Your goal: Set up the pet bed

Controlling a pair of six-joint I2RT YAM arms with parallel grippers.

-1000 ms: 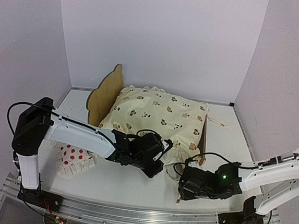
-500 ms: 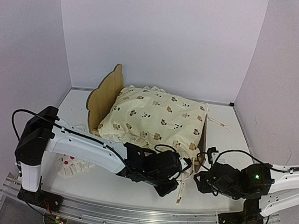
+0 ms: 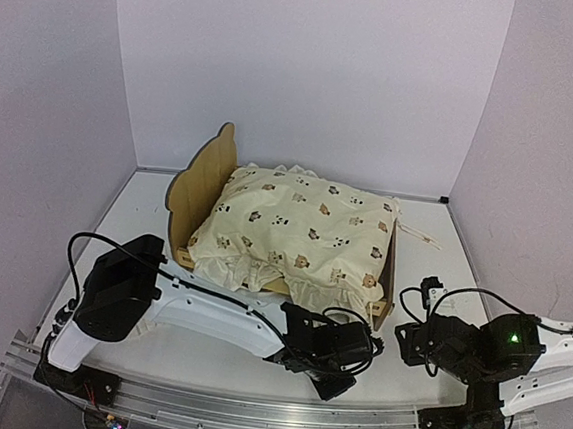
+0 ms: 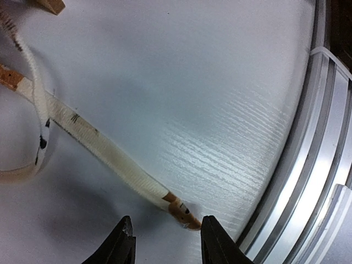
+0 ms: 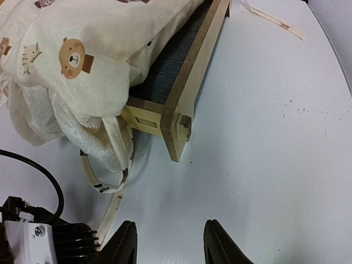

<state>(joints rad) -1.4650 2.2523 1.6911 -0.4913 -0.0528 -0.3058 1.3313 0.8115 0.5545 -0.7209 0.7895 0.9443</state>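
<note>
Centrally, the pet bed lies beneath the quilt, long axis left-right. Right gripper, jaws parted and empty, faces its foot corner, nearer than the left gripper, likewise parted, empty.

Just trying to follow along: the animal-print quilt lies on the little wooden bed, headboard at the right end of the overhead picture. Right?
Not quite. The quilt does lie on the bed, but the headboard stands at the left end, as the overhead view shows.
</note>
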